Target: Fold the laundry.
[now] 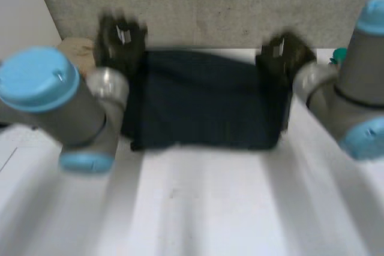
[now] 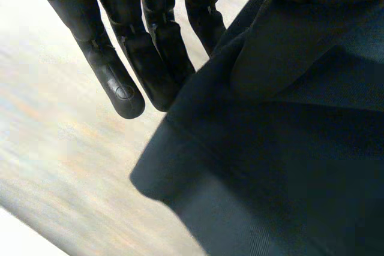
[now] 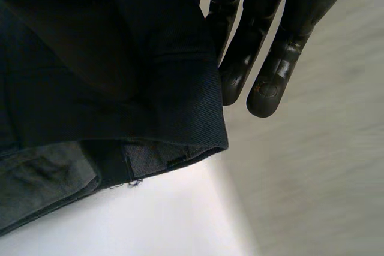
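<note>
A dark navy cloth (image 1: 204,100) hangs spread between my two hands, and its lower edge hangs above the white table (image 1: 198,208). My left hand (image 1: 120,43) holds the cloth's far left corner. In the left wrist view its straight fingers (image 2: 120,76) lie beside the cloth (image 2: 270,166), which is pinched against the covered thumb. My right hand (image 1: 282,55) holds the far right corner. In the right wrist view its fingers (image 3: 270,64) stand by the hemmed edge of the cloth (image 3: 90,88), which drapes over the rest of the hand.
A beige bundle (image 1: 75,49) lies at the table's far left behind my left arm. A small teal object (image 1: 338,56) sits at the far right. A grey wall (image 1: 210,4) closes the back.
</note>
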Motion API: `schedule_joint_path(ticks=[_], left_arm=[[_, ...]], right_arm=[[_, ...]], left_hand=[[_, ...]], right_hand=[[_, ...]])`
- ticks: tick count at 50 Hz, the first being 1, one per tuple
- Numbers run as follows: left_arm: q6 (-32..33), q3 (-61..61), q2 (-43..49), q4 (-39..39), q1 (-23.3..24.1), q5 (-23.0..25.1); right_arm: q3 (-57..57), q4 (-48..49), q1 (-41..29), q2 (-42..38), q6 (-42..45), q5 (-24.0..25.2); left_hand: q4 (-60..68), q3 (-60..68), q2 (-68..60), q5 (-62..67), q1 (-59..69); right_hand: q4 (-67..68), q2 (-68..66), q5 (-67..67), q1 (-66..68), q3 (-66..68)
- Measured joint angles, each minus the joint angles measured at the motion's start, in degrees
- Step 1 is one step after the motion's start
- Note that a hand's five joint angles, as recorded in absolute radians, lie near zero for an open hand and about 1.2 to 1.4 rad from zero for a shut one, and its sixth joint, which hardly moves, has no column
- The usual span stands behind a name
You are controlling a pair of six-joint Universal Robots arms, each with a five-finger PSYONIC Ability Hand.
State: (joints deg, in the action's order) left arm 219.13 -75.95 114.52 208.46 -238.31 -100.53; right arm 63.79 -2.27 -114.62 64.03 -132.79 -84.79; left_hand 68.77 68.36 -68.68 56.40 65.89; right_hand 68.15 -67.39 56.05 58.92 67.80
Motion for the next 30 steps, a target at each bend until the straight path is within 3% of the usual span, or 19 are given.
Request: schedule_joint_path(ticks=[6, 11, 18, 24, 30], left_arm=[[8.4, 9.5, 0.7, 17.0, -2.0, -0.4], [10.5, 8.6, 0.4, 22.0, -2.5, -1.9], [8.9, 0.7, -0.1, 19.1, -2.2, -3.9], [4.2, -14.9, 0.2, 13.0, -0.2, -4.9], [3.1, -22.3, 0.6, 9.6, 2.3, -5.9]], right_arm=[[-7.9, 20.8, -0.5, 0.1, -0.8, -0.5], [-8.9, 28.2, -1.1, 0.1, -1.3, -0.3], [-6.6, 24.9, -1.4, -1.8, -2.3, 0.3], [0.5, 12.5, -1.4, -7.1, -4.3, 2.2], [5.1, 3.4, -1.2, -10.3, -5.6, 2.7]], left_hand=[[0.0, 0.0, 0.0, 0.0, 0.0], [0.0, 0.0, 0.0, 0.0, 0.0], [0.0, 0.0, 0.0, 0.0, 0.0], [0.0, 0.1, -0.1, 0.3, 0.0], [0.0, 0.1, -0.1, 0.3, 0.0]], right_hand=[[0.0, 0.0, 0.0, 0.0, 0.0], [0.0, 0.0, 0.0, 0.0, 0.0], [0.0, 0.0, 0.0, 0.0, 0.0], [0.0, 0.0, 0.0, 0.0, 0.0], [0.0, 0.0, 0.0, 0.0, 0.0]])
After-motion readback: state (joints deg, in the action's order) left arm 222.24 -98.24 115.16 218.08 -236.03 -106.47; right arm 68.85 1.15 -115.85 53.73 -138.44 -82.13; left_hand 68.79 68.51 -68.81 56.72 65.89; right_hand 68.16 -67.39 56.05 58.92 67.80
